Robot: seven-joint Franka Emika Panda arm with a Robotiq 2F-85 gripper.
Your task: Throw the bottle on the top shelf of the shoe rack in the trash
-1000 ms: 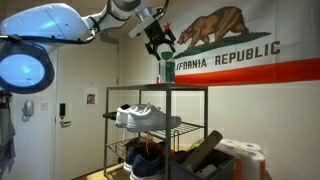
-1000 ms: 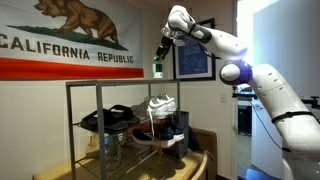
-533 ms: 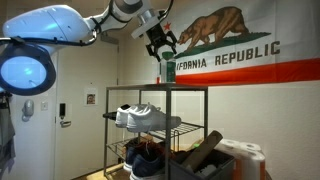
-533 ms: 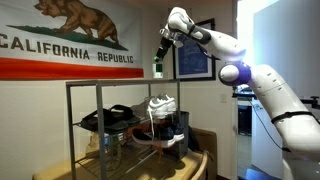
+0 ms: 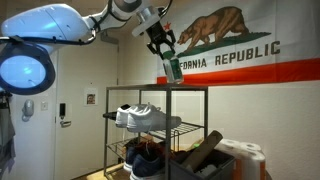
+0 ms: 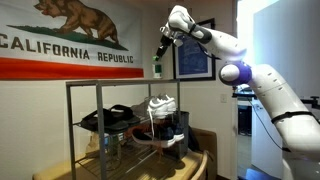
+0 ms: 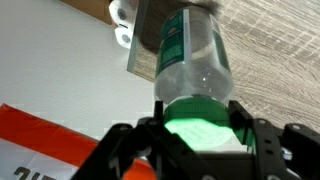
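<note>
Flag (image 5: 240,50) across the back wall. Shoe rack (image 5: 164,125) stands before it, white sneaker (image 5: 145,117) on a middle tier.

Arm (image 5: 60,22) reaches in high and bends down over the top shelf (image 5: 140,88). Same pose in both exterior views.

Gripper (image 5: 164,55) clenched on the bottle (image 5: 172,69). In the wrist view the dark fingers (image 7: 135,140) press either side of the green cap (image 7: 195,55), with no gap showing.

Change: half a second ago the bottle stood upright on the shelf under the gripper. Now it leans, lower end kicked out toward the flag side, upper end caught in the grip. From the opposite side (image 6: 157,68) the shift hardly shows.

Whether the base is quite clear of the shelf rail, the small exterior views do not settle.

Reading: the grasp looks made and the lift just starting. The tilt suggests an off-centre hold, so the bottle may swing. Carry-off and drop are all ahead.
</note>
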